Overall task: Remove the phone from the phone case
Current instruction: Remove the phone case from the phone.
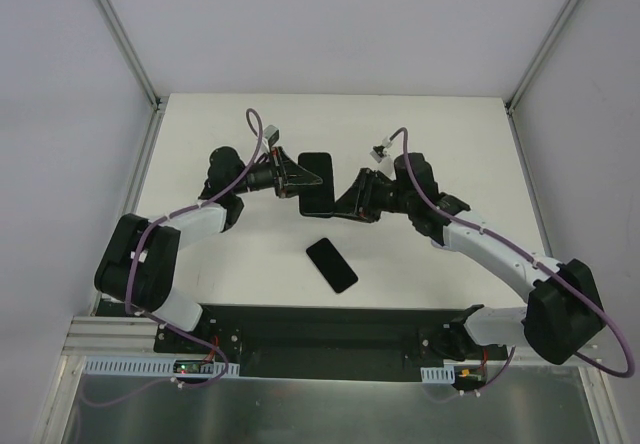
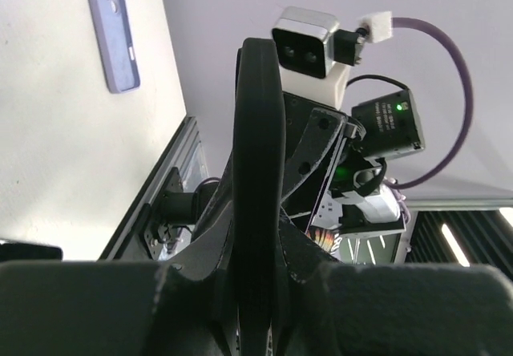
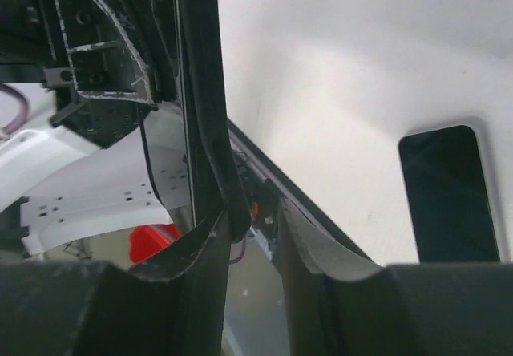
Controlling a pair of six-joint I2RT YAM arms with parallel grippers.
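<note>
The black phone case (image 1: 318, 169) hangs in the air above the middle of the table, and my left gripper (image 1: 298, 176) is shut on its left side. In the left wrist view the case (image 2: 258, 171) stands edge-on, pinched between the jaws of my left gripper (image 2: 260, 244). My right gripper (image 1: 345, 204) is at the case's lower right corner. Its jaws (image 3: 255, 228) are slightly apart: the case's rim (image 3: 200, 91) lies against one finger, with a gap to the other. The phone (image 1: 332, 264) lies flat on the table, apart from the case and nearer the arm bases (image 3: 449, 196) (image 2: 112, 31).
The white table (image 1: 420, 124) is boxed in by pale walls with metal corner posts (image 1: 120, 34). A black base rail (image 1: 320, 329) runs along the near edge. The right arm's wrist camera (image 2: 304, 43) faces my left wrist at close range.
</note>
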